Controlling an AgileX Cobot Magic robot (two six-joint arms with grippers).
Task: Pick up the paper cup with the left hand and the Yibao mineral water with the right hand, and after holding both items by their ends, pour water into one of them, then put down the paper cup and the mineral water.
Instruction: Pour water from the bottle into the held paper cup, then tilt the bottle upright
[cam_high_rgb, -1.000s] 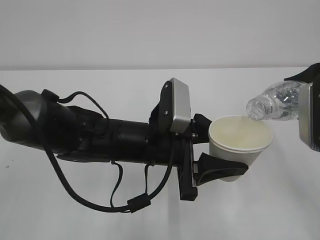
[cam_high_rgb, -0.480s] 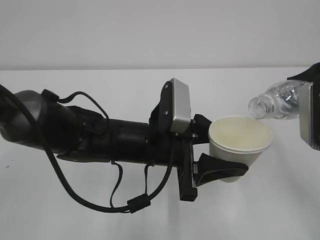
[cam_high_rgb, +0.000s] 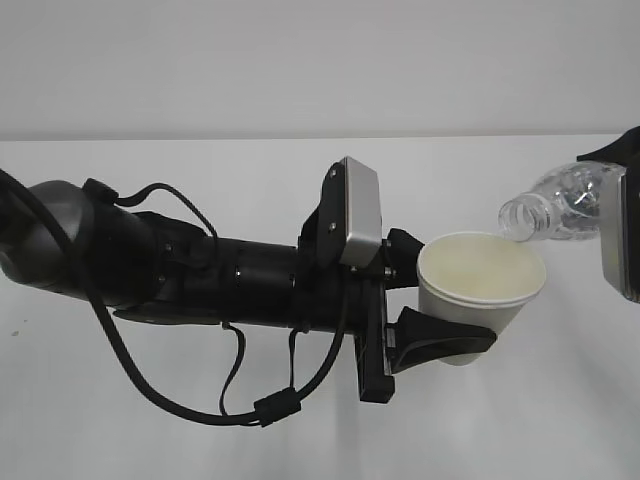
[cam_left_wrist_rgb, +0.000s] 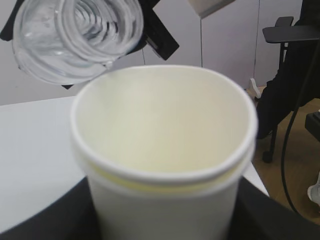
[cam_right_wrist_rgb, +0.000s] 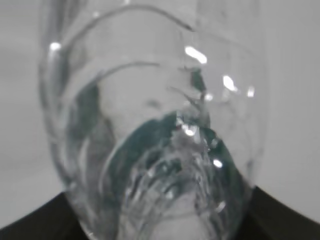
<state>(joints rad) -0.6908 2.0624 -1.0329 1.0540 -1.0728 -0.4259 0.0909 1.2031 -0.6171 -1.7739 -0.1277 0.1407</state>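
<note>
A plain indoor lab or office workspace. A bare white table (cam_high_rgb: 150, 420) stands against a blank pale wall (cam_high_rgb: 300, 60). The left wrist view shows a wood-toned floor (cam_left_wrist_rgb: 295, 165), a black office chair (cam_left_wrist_rgb: 285, 60) and hanging black cables (cam_left_wrist_rgb: 292, 125).

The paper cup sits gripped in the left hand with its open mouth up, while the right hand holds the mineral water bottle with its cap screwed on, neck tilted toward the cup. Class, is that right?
Not quite. The Yibao mineral water has no cap: the exterior view and the left wrist view both show its open neck. The rest stands: the left hand grips the paper cup mouth up, and the right hand holds the bottle tilted toward it.
</note>
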